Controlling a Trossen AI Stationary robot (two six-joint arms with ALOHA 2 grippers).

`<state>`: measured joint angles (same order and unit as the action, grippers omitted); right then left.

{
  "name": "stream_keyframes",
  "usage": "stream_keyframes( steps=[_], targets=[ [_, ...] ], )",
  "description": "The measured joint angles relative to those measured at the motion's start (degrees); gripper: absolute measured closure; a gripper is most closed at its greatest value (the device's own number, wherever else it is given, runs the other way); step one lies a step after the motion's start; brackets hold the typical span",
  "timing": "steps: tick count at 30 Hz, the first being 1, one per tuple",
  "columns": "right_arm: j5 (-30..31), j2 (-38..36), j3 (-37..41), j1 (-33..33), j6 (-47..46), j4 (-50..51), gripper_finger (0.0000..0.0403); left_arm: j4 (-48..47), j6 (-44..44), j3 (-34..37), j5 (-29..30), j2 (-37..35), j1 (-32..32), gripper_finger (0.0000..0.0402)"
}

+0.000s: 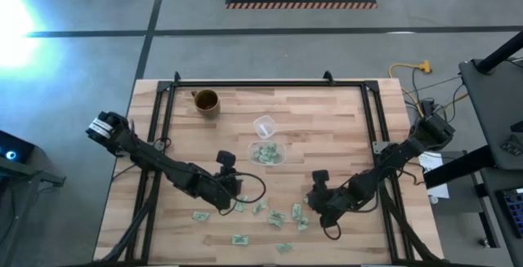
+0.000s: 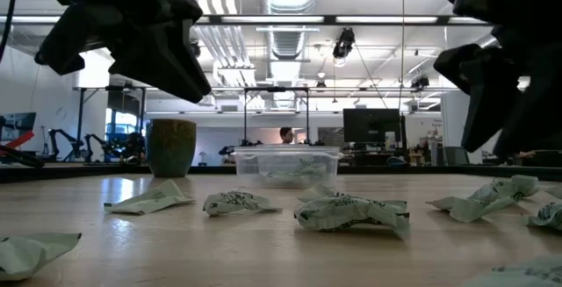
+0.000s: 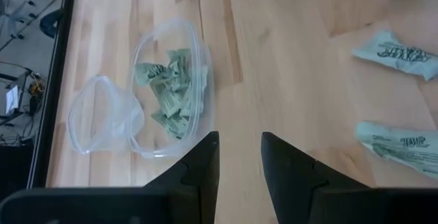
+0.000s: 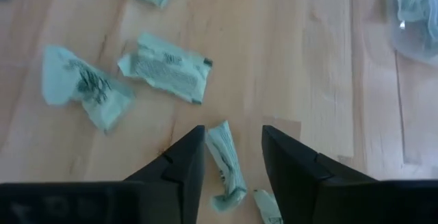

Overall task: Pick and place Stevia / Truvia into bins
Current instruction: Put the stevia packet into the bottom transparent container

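A clear shallow plastic container sits mid-table, holding pale green paper packets. More loose packets lie scattered before it. A brown mug stands behind, leftward.

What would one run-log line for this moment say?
left pincer: open, empty, facing bin | right pincer: open above packet on table | bin: partly filled | loose packets: remain

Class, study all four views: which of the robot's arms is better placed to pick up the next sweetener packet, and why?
Right. The right gripper is open with a packet lying below its fingers. The left gripper is open over bare wood, facing the clear container.
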<state>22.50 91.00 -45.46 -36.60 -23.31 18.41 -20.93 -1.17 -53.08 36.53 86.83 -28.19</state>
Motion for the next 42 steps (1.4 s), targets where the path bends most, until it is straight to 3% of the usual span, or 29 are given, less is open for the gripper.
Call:
stream_keyframes(
  steps=[9,22,42],
  targets=[
    [0.00,-0.02,1.35,0.00,-2.26,-1.44,0.0230,-0.22,-0.18,0.02,-0.02,-0.57,-0.02,0.0308],
    [-1.20,5.64,1.99,0.11,-2.23,-4.65,0.0246,-0.66,-0.22,0.07,-0.04,-0.57,-0.04,0.0308],
    [3.56,5.47,2.11,0.31,1.22,-5.76,0.0369,-0.66,-0.20,0.07,-0.04,-0.57,-0.04,0.0308]
  ],
)
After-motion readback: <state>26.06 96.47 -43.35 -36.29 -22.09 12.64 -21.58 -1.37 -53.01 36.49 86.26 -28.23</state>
